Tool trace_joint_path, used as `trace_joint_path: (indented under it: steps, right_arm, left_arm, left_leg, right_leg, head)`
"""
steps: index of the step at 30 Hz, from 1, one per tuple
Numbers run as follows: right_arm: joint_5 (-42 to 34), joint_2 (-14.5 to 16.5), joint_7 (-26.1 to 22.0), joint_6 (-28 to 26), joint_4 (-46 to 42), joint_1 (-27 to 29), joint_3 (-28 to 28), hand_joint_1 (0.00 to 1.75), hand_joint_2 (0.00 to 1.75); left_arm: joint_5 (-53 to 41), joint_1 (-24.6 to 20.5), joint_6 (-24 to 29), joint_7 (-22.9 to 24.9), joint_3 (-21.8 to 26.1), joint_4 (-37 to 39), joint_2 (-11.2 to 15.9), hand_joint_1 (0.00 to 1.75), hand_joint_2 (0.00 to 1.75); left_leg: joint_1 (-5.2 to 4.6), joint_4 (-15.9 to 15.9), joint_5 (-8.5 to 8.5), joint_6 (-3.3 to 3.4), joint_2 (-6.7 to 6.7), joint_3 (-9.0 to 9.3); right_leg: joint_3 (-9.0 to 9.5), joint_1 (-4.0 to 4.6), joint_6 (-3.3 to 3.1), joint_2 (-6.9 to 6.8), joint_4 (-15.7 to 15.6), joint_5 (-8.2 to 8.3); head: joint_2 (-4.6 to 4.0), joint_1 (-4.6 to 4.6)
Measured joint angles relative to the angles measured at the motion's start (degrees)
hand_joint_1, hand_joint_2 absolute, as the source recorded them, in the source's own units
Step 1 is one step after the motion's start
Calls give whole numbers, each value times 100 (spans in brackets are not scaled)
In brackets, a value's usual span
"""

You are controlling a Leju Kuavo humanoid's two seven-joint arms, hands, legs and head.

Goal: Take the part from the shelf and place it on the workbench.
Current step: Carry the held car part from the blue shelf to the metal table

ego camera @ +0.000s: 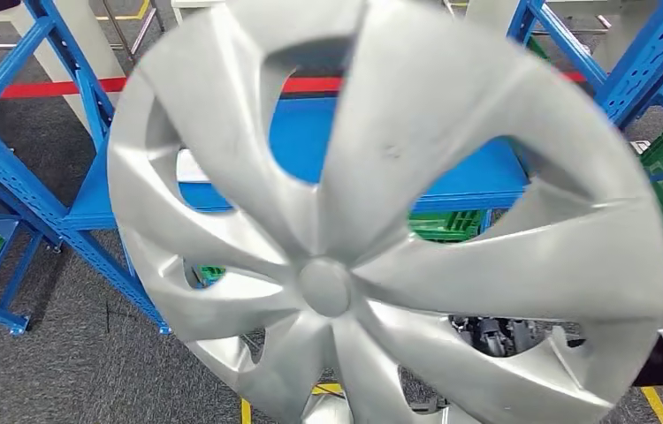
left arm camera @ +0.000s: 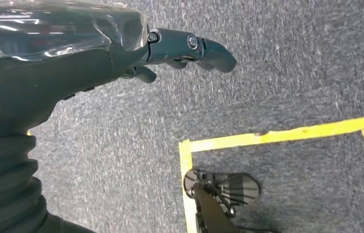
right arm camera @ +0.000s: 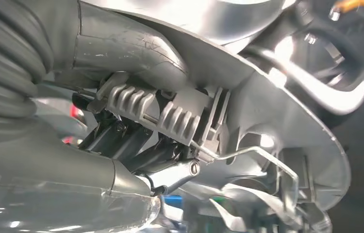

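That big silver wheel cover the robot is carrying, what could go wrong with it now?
The wheel cover blocks most of the head view, so the robot may misjudge where to set it. Only the right hand grips it, at the rim; the left hand hangs free over the floor, so the cover might tilt or slip. The blue shelf frames stand close and could get bumped.
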Motion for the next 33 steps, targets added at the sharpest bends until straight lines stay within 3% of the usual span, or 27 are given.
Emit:
trace_joint_path:
  steps: [2,3,6,7,8,9,10,11,13,14,16,17,18,19,21,22,23,24,25,26,27,28,29,31,33]
  right_arm:
    - [41,35,-110,-24,-70,-99,-33,175,175]
    - [58,42,-140,-37,-92,-142,-46,175,175]
    - [87,51,-167,-56,-108,-222,-72,175,175]
    - [92,52,-179,-57,-108,-232,-79,175,175]
    - [100,52,-198,-57,-109,-242,-84,175,175]
    - [114,52,-227,-57,-109,-261,-86,175,175]
    - [128,53,-257,-57,-109,-288,-86,175,175]
    - [144,54,-286,-57,-110,-324,-84,175,175]
    - [165,63,-329,-59,-125,-392,-78,175,175]
    - [170,68,-344,-61,-135,-420,-75,175,175]
    - [175,78,-362,-75,-152,-452,-73,175,175]
    - [178,83,-367,-87,-155,-471,-67,175,175]
    - [178,91,-373,-98,-156,-485,-60,175,175]
    - [175,99,-383,-108,-156,-500,-50,175,175]
    - [166,113,-409,-112,-156,-517,-22,175,175]
    - [161,116,-424,-112,-156,-520,-7,175,175]
    - [158,116,-436,-112,-155,-521,7,175,175]
    - [154,116,-445,-111,-155,-521,20,175,175]
    - [150,116,-451,-111,-155,-521,28,175,175]
    - [146,116,-454,-110,-155,-523,36,175,175]
    - [142,116,-456,-109,-155,-526,42,175,175]
    - [137,116,-457,-109,-155,-535,47,175,175]
    - [134,116,-457,-107,-155,-551,55,175,175]
    - [126,115,-458,-103,-155,-579,72,175,175]
    - [109,110,-458,-101,-151,-587,83,175,175]
  left_arm:
    - [-1,-6,0,2,0,6,2,0,175]
    - [-2,-12,1,2,0,10,1,0,175]
    - [-3,-20,5,2,0,19,-4,0,175]
    - [-3,-20,5,2,0,21,-4,0,175]
    - [-3,-20,5,2,1,24,-4,0,175]
    - [-3,-19,5,1,1,26,-6,0,175]
    - [-1,-19,6,-2,2,27,-9,0,175]
    - [4,-18,9,-7,2,29,-15,0,175]
    - [15,-14,20,-19,2,32,-29,0,175]
    - [20,-11,24,-25,2,34,-34,0,175]
    - [29,1,32,-31,2,35,-36,0,175]
    - [35,9,37,-33,2,37,-38,0,175]
    - [41,19,42,-34,2,39,-40,0,175]
    - [48,29,48,-35,2,41,-42,0,175]
    - [58,40,57,-39,2,43,-44,0,175]
    - [65,41,61,-41,2,43,-44,0,175]
    - [71,41,63,-44,2,43,-44,0,175]
    - [81,42,63,-48,2,43,-43,0,175]
    - [92,43,62,-52,2,43,-41,0,175]
    - [103,42,60,-57,2,43,-39,0,175]
    - [113,38,55,-63,2,43,-36,0,175]
    - [120,32,50,-69,2,43,-34,0,175]
    - [123,26,43,-75,2,44,-34,0,175]
    - [139,24,33,-83,2,45,-33,0,175]
    - [163,21,37,-85,2,49,-35,0,175]
  left_leg:
    - [3,-41,105,108,33,-76]
    - [8,-62,173,164,49,-130]
    - [-11,-62,400,245,71,-380]
    - [-22,-54,479,249,74,-480]
    - [-31,-43,552,248,75,-586]
    - [-39,-26,619,243,75,-686]
    - [-45,-5,675,235,75,-775]
    - [-52,22,728,222,74,-855]
    - [-70,66,833,177,70,-967]
    - [-70,73,890,144,68,-997]
    - [-56,55,988,69,61,-1026]
    - [-43,85,937,28,54,-1062]
    - [-30,186,773,-15,46,-1113]
    - [-12,404,498,-59,40,-1188]
    - [24,1130,-123,-141,37,-1353]
    - [42,1500,-278,-169,38,-1404]
    - [59,1743,-283,-187,38,-1392]
    - [76,1793,-168,-195,38,-1288]
    - [90,1631,-6,-197,38,-1078]
    - [100,1296,108,-191,35,-779]
    - [98,858,107,-177,26,-442]
    - [87,470,45,-150,15,-169]
    - [67,200,-38,-112,6,-10]
    - [24,24,-56,-8,5,10]
    - [19,-9,80,115,40,-91]
  right_leg:
    - [-54,-14,35,4,64,-51]
    - [-121,-18,17,6,208,-204]
    - [-454,-22,-59,5,1258,-960]
    - [-510,-22,-37,5,1591,-1081]
    - [-480,-22,9,5,1755,-1075]
    - [-344,-22,64,5,1708,-968]
    - [-114,-21,105,5,1455,-830]
    - [197,-17,110,3,1034,-750]
    - [710,6,43,1,199,-775]
    - [825,24,0,4,-33,-823]
    - [781,32,-74,7,-95,-779]
    - [737,20,-119,4,-99,-725]
    - [680,4,-164,-3,-105,-656]
    - [611,-14,-196,-9,-111,-580]
    - [463,-13,-219,-12,-102,-436]
    - [384,-13,-213,-12,-93,-364]
    - [299,-14,-200,-12,-77,-298]
    - [210,-15,-183,-11,-55,-241]
    - [119,-16,-163,-10,-26,-189]
    - [43,-17,-139,-9,6,-147]
    - [-18,-10,-111,-8,33,-106]
    - [-56,-5,-80,-10,49,-67]
    - [-76,-1,-43,-15,53,-21]
    - [-102,-6,42,-25,27,84]
    - [-193,-24,62,-20,127,-14]
  head:
    - [-1,-1]
    - [-1,9]
    - [-1,32]
    - [-1,33]
    - [0,34]
    - [-1,37]
    - [0,37]
    - [1,38]
    - [0,28]
    - [0,27]
    - [-1,26]
    - [-1,31]
    - [-1,23]
    - [-1,19]
    - [-1,0]
    - [-1,-1]
    - [-1,-2]
    - [-1,-2]
    - [0,-2]
    - [0,-3]
    - [0,-4]
    - [0,1]
    - [0,3]
    - [-1,12]
    - [-1,15]
